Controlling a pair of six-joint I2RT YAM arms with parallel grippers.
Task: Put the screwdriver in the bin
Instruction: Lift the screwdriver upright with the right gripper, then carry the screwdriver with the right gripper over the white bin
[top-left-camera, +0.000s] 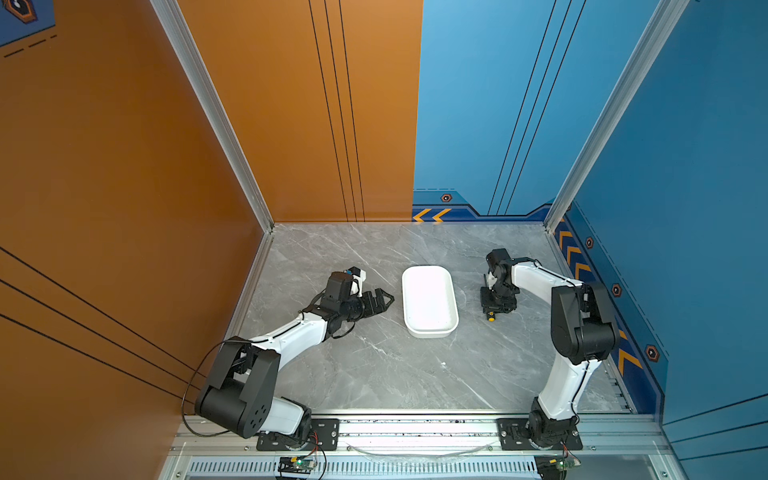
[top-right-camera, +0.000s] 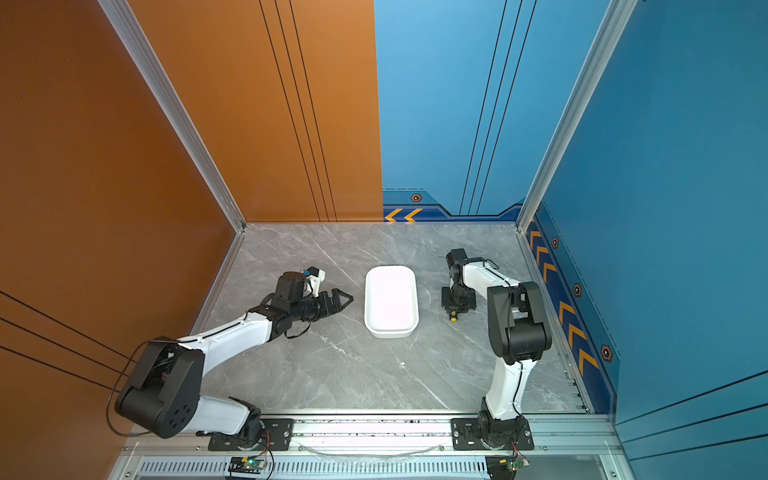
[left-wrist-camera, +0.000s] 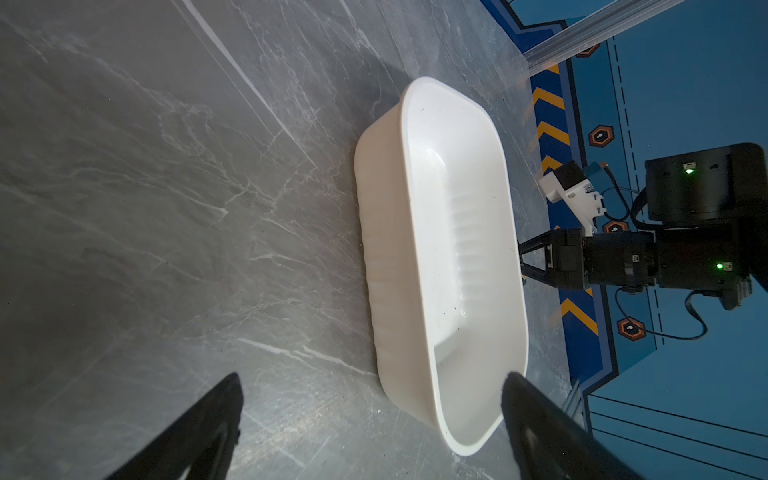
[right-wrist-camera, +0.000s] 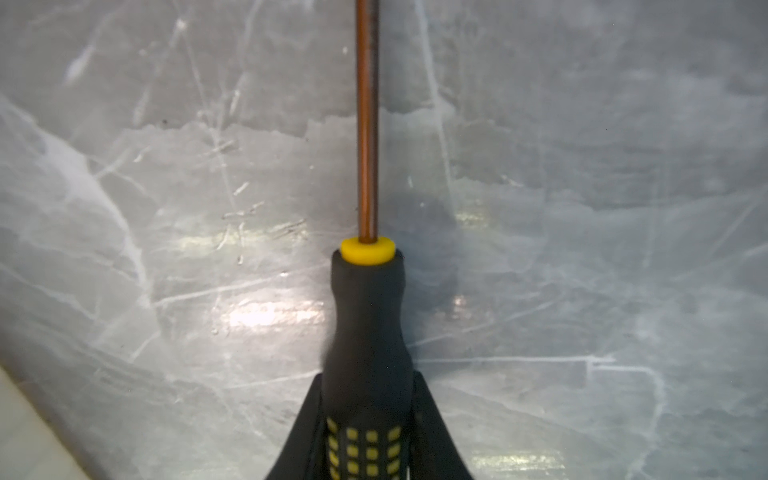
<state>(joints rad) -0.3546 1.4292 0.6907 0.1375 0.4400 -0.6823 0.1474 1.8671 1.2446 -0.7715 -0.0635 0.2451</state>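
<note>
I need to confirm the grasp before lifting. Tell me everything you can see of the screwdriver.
The screwdriver has a thin coppery metal shaft, a yellow collar at its base, and a matte black handle with rows of yellow squares. The right gripper is shut on the handle, one finger each side. The tool runs along the grey marbled table; contact is unclear. In a top view only its yellow end shows, right of the white bin.

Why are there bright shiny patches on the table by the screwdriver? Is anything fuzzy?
Right wrist view: light reflects in bright patches on the table beside the screwdriver, slightly fuzzy up close; in both top views the bin glows plain white, details washed out.
</note>
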